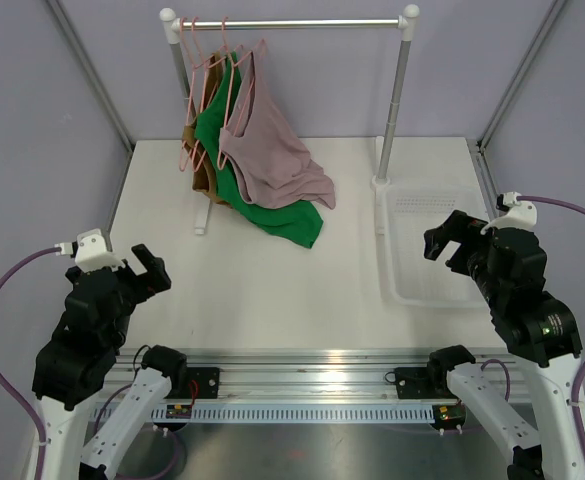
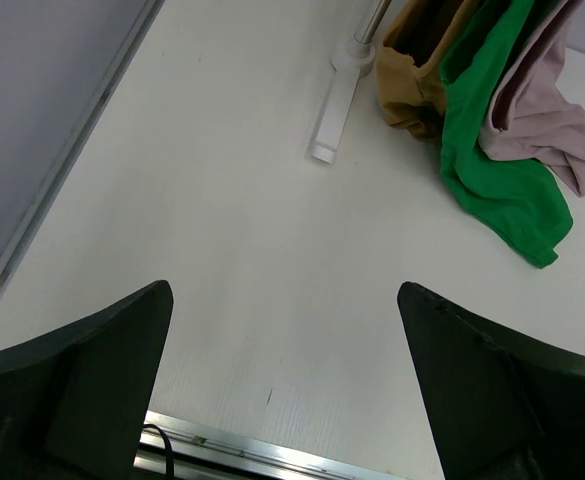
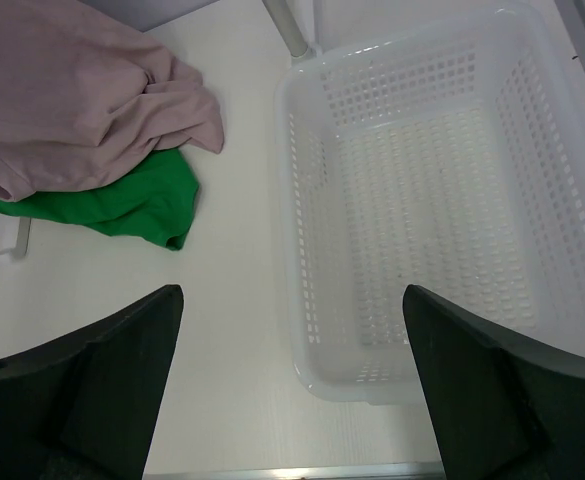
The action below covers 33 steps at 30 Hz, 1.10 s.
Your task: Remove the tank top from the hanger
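Observation:
Three tank tops hang on pink hangers (image 1: 224, 45) from a white rail at the back: a mauve one (image 1: 272, 150) in front, a green one (image 1: 234, 185) behind it, a tan one (image 1: 201, 150) at the left. Their hems drape on the table. The mauve top (image 2: 542, 110) and green top (image 2: 502, 170) also show in the left wrist view, and both show in the right wrist view, mauve (image 3: 72, 100) over green (image 3: 122, 205). My left gripper (image 1: 150, 272) is open and empty at the near left. My right gripper (image 1: 442, 240) is open and empty over the basket.
A white perforated basket (image 1: 397, 260) sits at the right beside the rack's right post (image 1: 397, 110); it also shows in the right wrist view (image 3: 302, 250). The rack's left foot (image 2: 334, 110) lies on the table. Metal frame posts stand at the back corners.

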Available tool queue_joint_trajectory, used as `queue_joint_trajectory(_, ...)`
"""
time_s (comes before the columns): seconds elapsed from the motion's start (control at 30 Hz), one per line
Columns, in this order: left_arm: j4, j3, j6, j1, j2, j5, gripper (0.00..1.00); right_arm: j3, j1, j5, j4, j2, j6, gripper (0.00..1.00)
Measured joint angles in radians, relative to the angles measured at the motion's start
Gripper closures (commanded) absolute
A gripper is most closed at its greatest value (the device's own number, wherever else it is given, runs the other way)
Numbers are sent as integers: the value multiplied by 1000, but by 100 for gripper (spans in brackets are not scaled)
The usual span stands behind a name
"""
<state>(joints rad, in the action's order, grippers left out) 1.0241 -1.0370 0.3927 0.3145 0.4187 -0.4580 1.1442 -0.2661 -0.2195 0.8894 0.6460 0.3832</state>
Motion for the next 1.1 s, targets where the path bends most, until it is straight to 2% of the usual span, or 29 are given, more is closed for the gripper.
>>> queue_joint_trajectory(0.2,0,-22,-7,0,16,56,1,0,0,11,-1,1,-2,0)
queue_joint_trajectory(0.37,-10,-152,-29,0,129,168,1,-3,0,63,-9,3,-2,1)
queue_joint_trajectory(0.63,-117,-494,-41,4,495,367,1,-35,0,145,-32,20,3,1)
queue_joint_trajectory(0.97,-267,-797,-153,6,920,436,2,-59,-1,260,-53,-16,15,0)
queue_joint_trajectory(1.1,-293,-926,-208,6,1080,431,10,-62,-1,290,-54,-35,16,0)
